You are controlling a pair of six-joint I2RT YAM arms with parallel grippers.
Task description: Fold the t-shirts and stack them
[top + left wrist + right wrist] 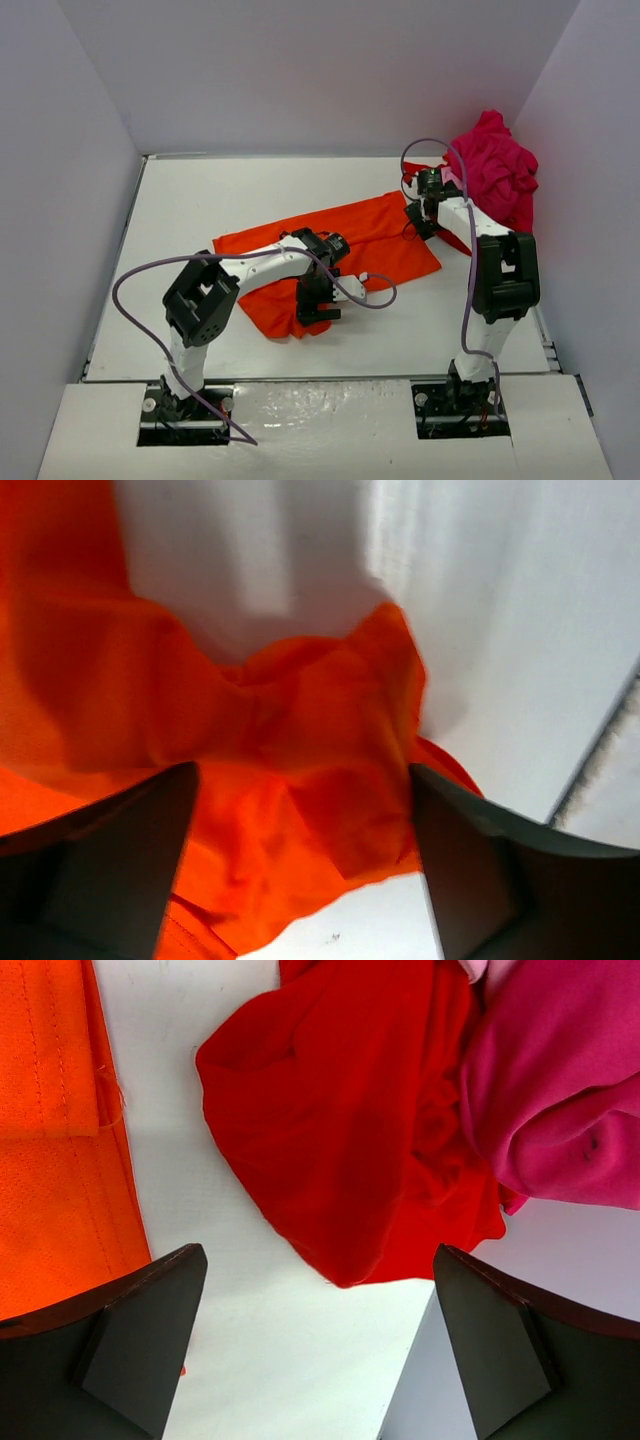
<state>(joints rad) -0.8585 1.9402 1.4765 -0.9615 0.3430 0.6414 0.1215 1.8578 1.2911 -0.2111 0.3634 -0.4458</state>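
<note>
Orange shirt [385, 232] lies on the counter [200, 200], and we see left end effector [318, 312] and right end effector [417, 224] released.

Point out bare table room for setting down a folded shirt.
Bare: the far-left table behind the orange shirt, and the near strip between it and the arm bases. Crowded: the far-right corner, with the magenta shirt, red shirt and right gripper.

Left gripper [318, 316] hangs, fingers spread, over the near edge of the orange t-shirt [380, 235]; right gripper [414, 224], fingers likewise apart, at its right corner.
</note>
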